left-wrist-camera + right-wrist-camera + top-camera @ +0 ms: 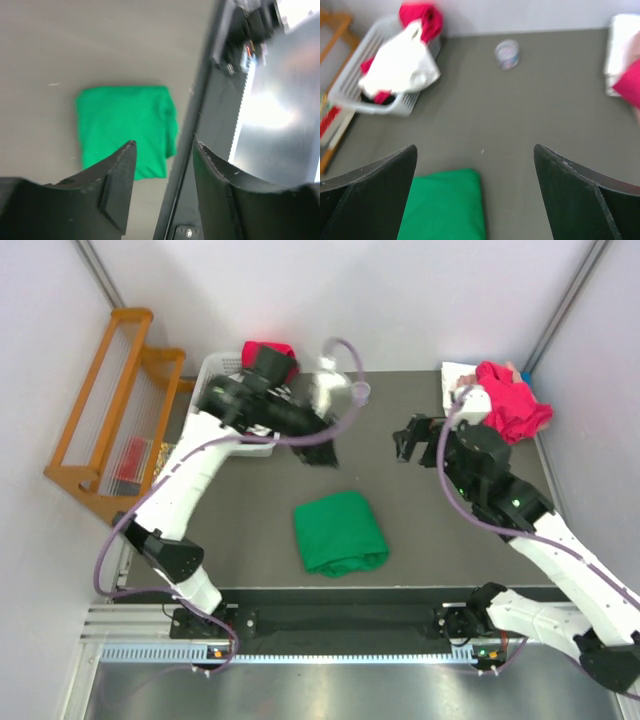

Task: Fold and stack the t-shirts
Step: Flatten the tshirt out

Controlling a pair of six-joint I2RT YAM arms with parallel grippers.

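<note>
Green t-shirt (340, 533) lies folded into a compact rectangle on the dark surface (420, 510). It is nearer the arm bases than either end effector and apart from both.

The left end effector (324, 455) hovers above the surface just beyond the shirt, its 2 fingers parted and empty. Only its wrist view shows that gap plainly, with the shirt past the left fingertip and the surface's near edge running between the tips.

The right end effector (410, 440) hangs off to the shirt's right. Its jaws are spread wide around nothing, which the top view shows as well as its own wrist view. That view also shows a white t-shirt (400, 67) draped over the basket (412, 102) far to this end effector's left; in the top view the left arm mostly hides it.

A crumpled magenta t-shirt (512, 408) sits on a folded white stack (458, 375) just right of the right end effector. Another magenta piece (268, 350) pokes from the basket.
</note>
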